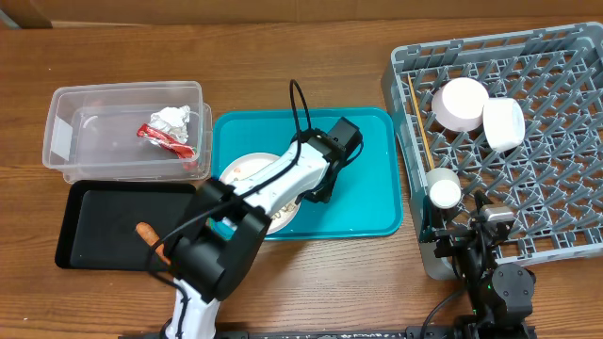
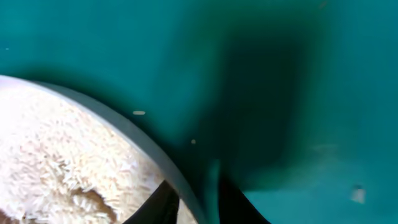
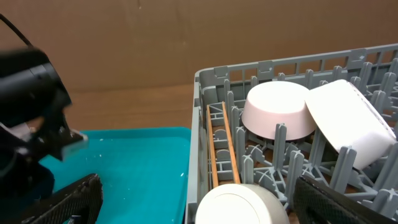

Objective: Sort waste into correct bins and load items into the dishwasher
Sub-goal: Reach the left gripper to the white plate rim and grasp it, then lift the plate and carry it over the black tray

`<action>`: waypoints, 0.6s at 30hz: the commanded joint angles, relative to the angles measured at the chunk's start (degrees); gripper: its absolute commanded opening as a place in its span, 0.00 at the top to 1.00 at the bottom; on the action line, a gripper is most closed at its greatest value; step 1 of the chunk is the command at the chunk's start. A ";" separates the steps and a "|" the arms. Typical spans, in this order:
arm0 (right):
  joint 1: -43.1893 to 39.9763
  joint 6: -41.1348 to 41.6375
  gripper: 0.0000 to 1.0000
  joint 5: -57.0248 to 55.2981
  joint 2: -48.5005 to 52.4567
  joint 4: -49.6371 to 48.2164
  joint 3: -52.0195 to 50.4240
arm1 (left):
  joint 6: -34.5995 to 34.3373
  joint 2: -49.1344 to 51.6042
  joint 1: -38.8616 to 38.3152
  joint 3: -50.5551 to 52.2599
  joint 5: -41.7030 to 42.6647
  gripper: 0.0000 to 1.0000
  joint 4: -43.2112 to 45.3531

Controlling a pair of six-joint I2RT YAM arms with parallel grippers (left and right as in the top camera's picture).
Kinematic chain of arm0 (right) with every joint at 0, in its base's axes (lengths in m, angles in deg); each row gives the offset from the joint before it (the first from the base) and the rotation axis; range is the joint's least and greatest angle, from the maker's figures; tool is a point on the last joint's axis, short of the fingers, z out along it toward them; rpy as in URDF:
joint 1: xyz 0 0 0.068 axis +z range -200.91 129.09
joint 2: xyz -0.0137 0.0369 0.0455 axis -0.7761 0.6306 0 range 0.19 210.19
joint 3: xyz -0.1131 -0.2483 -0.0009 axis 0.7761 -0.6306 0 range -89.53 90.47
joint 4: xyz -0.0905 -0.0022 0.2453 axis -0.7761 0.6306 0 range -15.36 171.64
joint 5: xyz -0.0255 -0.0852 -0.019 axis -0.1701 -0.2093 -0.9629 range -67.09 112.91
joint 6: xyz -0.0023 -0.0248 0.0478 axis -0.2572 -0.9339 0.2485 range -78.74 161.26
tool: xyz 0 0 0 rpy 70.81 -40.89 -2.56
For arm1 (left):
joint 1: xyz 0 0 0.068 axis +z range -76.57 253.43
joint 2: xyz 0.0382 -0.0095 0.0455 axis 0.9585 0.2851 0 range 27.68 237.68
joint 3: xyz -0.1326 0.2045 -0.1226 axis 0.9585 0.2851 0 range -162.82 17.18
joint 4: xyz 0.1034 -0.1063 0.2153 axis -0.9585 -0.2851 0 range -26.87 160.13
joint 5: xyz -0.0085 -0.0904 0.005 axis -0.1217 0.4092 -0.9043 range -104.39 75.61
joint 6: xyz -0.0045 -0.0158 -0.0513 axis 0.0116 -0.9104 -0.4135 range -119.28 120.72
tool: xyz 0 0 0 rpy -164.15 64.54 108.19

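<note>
A white plate (image 1: 247, 169) with beige food scraps and rice (image 2: 62, 162) lies on the teal tray (image 1: 377, 188). My left gripper (image 1: 306, 193) is at its right edge, and in the left wrist view its fingers (image 2: 196, 208) are closed over the plate's rim (image 2: 143, 140). The grey dish rack (image 1: 565, 217) holds two white bowls (image 1: 460, 103) (image 1: 503, 123), a small white cup (image 1: 444, 192) and chopsticks (image 1: 421, 122). My right gripper (image 1: 468, 235) is open at the rack's front left corner, its fingers (image 3: 205, 205) wide on either side of the cup (image 3: 239, 205).
The clear tub (image 1: 71, 141) at far left holds a crumpled tissue (image 1: 172, 120) and a red wrapper (image 1: 165, 139). The black tray (image 1: 94, 226) in front of it holds an orange carrot piece (image 1: 148, 231). My left arm crosses the teal tray.
</note>
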 commanded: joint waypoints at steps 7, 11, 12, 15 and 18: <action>-0.44 -0.20 0.00 0.07 -0.63 -0.37 -0.26 | 4.46 2.73 -0.37 -2.34 -3.65 0.96 -0.48; -0.44 -0.20 0.00 0.07 -0.63 -0.39 -0.26 | 4.15 2.73 -0.70 -7.82 -3.63 0.96 -5.01; -0.44 -0.20 0.00 0.07 -0.63 -0.37 -0.26 | 4.09 2.73 -0.83 -9.86 -3.61 0.96 -6.51; -0.44 -0.20 0.00 0.07 -0.63 -0.37 -0.26 | 1.64 2.73 -1.22 -16.44 -3.65 0.96 -11.93; -0.44 -0.20 0.00 0.07 -0.63 -0.37 -0.26 | -1.55 2.67 -1.42 -22.53 -3.89 0.96 -17.44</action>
